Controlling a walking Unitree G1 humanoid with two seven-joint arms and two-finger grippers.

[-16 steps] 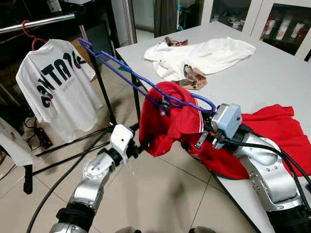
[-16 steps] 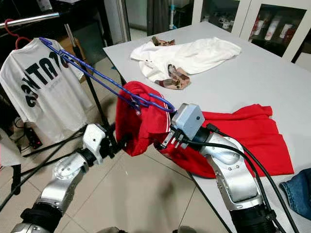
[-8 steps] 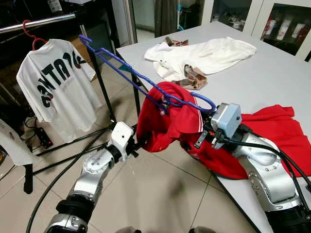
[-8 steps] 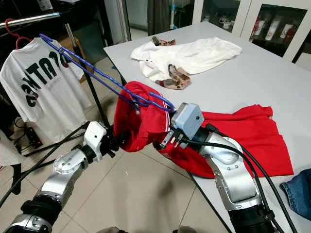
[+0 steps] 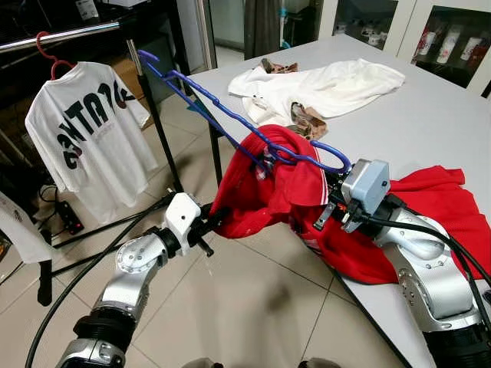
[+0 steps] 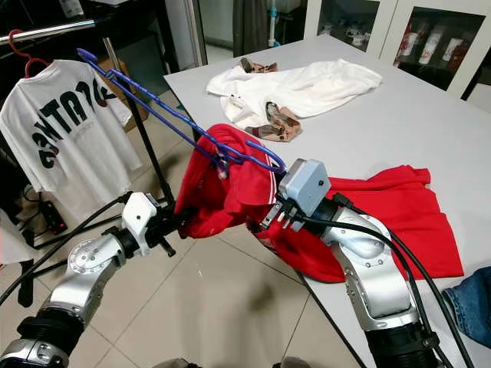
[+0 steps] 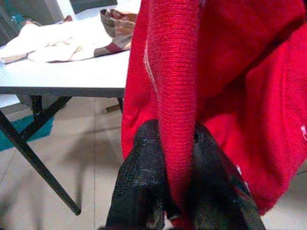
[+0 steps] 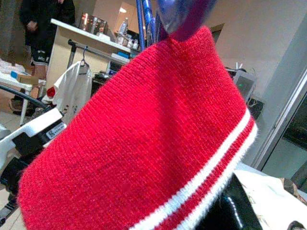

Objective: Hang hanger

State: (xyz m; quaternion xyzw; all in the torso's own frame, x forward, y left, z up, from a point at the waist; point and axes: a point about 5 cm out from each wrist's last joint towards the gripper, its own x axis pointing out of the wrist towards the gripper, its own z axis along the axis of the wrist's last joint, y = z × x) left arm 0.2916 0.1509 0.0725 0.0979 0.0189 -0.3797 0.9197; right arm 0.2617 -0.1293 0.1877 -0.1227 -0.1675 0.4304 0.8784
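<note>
The left wrist view shows the left gripper (image 7: 175,191) jaws pinching the red shirt (image 5: 268,184); right gripper (image 5: 331,208) jaws unclear. The hanger (image 5: 230,115) has shifted right.

A white T-shirt with bold black lettering (image 5: 88,138) hangs at the far left from a red hanger hook (image 5: 47,52) on a silver metal rail (image 5: 57,36). On the grey table (image 5: 430,115), a crumpled white garment (image 5: 322,88) lies at the far side, with a brown patterned cloth (image 5: 305,120) touching its near edge. Blue denim (image 6: 472,303) shows at the table's near right. Beige floor tiles (image 5: 245,307) lie below, crossed by black cables (image 5: 73,284). Glass-fronted cabinets (image 5: 453,38) stand far right.
</note>
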